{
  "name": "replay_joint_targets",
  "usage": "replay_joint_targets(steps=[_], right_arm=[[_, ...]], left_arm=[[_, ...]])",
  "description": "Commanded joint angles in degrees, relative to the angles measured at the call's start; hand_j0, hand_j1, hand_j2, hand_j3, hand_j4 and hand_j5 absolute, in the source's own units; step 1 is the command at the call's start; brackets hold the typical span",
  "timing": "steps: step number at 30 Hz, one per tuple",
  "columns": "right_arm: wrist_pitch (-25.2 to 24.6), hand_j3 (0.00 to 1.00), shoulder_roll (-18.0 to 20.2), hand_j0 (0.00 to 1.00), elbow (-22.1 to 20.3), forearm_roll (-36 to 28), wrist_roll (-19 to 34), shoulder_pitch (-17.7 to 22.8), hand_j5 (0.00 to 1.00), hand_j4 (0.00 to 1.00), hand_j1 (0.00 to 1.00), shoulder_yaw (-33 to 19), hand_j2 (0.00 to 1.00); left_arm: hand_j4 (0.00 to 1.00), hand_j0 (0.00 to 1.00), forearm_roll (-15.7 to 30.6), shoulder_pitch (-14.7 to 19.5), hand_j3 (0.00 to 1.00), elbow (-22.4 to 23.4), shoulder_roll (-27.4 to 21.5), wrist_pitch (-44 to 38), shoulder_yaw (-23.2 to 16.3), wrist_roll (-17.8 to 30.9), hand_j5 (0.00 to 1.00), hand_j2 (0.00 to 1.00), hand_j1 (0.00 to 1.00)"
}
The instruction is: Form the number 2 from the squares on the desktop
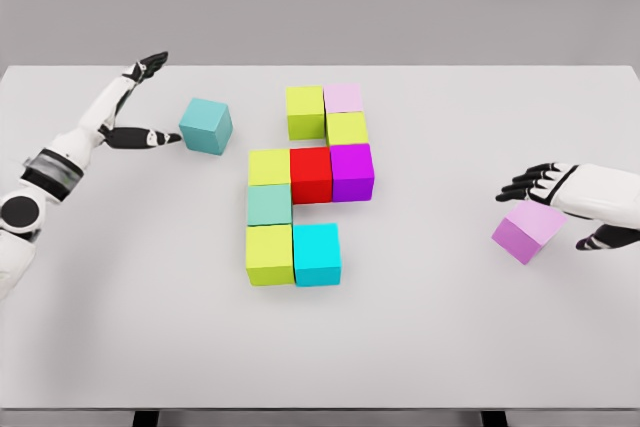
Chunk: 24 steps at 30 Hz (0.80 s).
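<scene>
Several coloured cubes form a cluster mid-table: a yellow-green cube (305,111), a pale pink cube (343,97) and another yellow-green cube (347,129) at the top. Below them run a yellow-green cube (269,166), a red cube (311,173) and a magenta cube (352,171). Under that row come a sea-green cube (269,204), then a yellow-green cube (270,253) and a cyan cube (316,253). A loose teal cube (206,126) sits upper left, with my left hand (160,99) spread open beside it and the thumb near its left face. At the right, my right hand (553,213) hovers open over a turned violet cube (528,231).
The white table (420,347) spans the view, its front edge near the bottom of the picture. Both loose cubes lie turned relative to the cluster.
</scene>
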State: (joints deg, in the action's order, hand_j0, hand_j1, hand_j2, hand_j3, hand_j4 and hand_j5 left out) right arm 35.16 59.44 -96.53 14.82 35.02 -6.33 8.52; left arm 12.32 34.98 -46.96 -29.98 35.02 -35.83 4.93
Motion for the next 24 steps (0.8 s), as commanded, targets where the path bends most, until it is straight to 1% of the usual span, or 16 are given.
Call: replay_joint_targets(steps=[1,3,5,8,11,15,19,22,24], right_arm=[[-0.16,0.99,-0.64,0.99,0.55,0.21,-0.02,0.0,0.99,0.99,0.99,0.36,0.99],[-0.16,0.99,-1.25,0.99,1.08,0.56,-0.02,-0.09,0.99,0.99,0.99,0.36,0.99],[-0.16,0.99,-1.87,0.99,1.08,0.92,-0.02,-0.26,0.99,0.99,0.99,0.36,0.99],[-0.16,0.99,-2.4,0.99,1.43,1.36,-0.02,-2.02,0.99,0.99,0.99,1.5,0.99],[-0.16,0.99,-2.05,0.99,1.43,1.27,-0.02,-2.11,0.99,0.99,0.99,1.41,0.99],[-0.16,0.99,-1.69,0.99,1.52,1.35,-0.02,-2.11,0.99,0.99,0.99,1.32,0.99],[-0.16,0.99,-1.87,0.99,1.69,2.15,-0.02,-2.11,0.99,0.99,0.99,1.41,0.99],[-0.16,0.99,-1.78,0.99,1.78,2.15,-0.02,-2.11,0.99,0.99,0.99,1.41,0.99],[-0.16,0.99,-1.52,0.99,1.78,2.06,-0.02,-2.55,0.99,0.99,0.99,1.32,0.99]], left_arm=[[1.0,1.0,2.27,0.0,1.0,0.91,0.28,-0.02,-0.38,0.08,1.0,1.0,1.0],[1.0,1.0,2.8,0.09,1.0,1.88,0.28,-0.02,-1.17,0.08,1.0,1.0,1.0],[1.0,1.0,3.06,0.26,1.0,1.88,0.28,-0.02,-2.49,0.17,1.0,1.0,1.0],[1.0,1.0,3.06,0.97,1.0,1.96,0.28,-0.02,-3.72,0.61,1.0,1.0,1.0],[1.0,1.0,3.15,2.64,1.0,2.23,0.19,-0.02,-3.9,2.89,1.0,1.0,1.0],[1.0,1.0,3.15,2.9,1.0,2.32,-0.34,-0.02,-3.9,3.69,1.0,1.0,1.0],[1.0,1.0,3.06,3.43,1.0,2.4,-1.21,-0.02,-3.9,7.9,1.0,1.0,1.0],[1.0,1.0,2.98,4.31,1.0,2.4,-2.71,-0.02,-3.9,13.18,1.0,1.0,1.0],[1.0,1.0,2.89,4.83,1.0,2.4,-2.98,-0.02,-3.9,14.58,1.0,1.0,1.0]])
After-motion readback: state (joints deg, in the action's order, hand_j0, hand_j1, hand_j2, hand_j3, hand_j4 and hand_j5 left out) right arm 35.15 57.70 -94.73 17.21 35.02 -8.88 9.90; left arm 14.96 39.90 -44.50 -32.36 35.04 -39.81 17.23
